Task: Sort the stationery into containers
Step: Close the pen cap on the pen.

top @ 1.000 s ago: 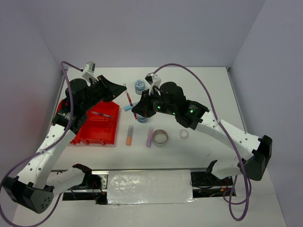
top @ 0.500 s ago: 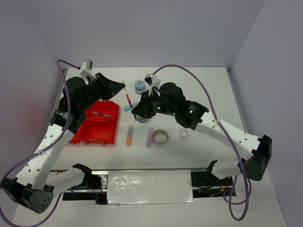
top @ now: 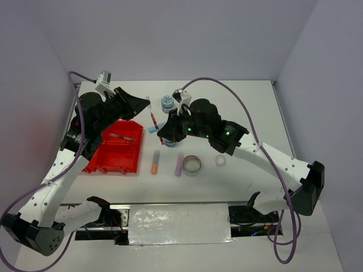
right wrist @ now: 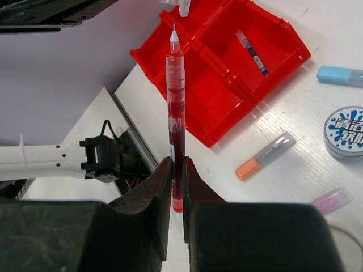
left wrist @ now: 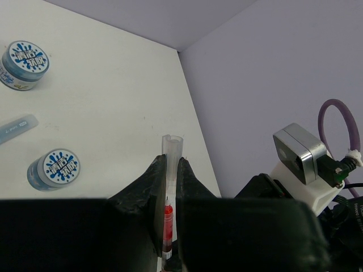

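red pen [right wrist: 176, 107] in right hand [right wrist: 177, 163], near tray [right wrist: 210, 107] edge; left hand [left wrist: 168, 161] tight on clear tube [left wrist: 172, 150]

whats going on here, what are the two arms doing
Both arms hold things in mid-air beside the red tray: the left gripper pinches a clear tube, the right gripper the red pen, apparently lining up the tube with the pen's tip. A teal pen lies in the tray; sticks, tubs and tape rings lie outside it.

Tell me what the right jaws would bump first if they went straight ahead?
Probably the left jaws, pinching a clear tube just beyond the tip of the red pen that the right jaws hold. The red tray lies lower. Depth is hard to judge.
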Controlling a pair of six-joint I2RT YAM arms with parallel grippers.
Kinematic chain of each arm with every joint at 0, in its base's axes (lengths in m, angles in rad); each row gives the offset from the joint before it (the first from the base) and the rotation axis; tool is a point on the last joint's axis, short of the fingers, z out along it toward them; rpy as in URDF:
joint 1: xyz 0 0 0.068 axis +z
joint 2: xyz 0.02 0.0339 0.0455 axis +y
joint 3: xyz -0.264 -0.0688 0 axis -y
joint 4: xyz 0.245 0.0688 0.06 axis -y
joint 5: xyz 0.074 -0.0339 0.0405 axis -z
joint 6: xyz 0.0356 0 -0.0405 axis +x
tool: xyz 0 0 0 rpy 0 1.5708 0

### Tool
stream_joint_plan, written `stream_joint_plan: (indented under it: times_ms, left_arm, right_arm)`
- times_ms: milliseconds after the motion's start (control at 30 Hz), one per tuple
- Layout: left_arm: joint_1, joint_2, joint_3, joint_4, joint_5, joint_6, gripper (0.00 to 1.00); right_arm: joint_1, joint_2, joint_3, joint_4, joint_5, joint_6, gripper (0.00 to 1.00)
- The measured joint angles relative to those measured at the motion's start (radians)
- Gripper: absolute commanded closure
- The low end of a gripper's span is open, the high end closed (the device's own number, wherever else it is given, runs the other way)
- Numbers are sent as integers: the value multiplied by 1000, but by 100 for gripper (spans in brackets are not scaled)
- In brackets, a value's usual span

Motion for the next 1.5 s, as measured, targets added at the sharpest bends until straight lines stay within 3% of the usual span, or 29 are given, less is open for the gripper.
stream_joint_plan:
  times_ms: [1500]
  left_arm:
    - [6, -40, -66, 67, 6, -8, 100]
  right_arm:
    - [0, 76, 130, -39, 41, 23, 100]
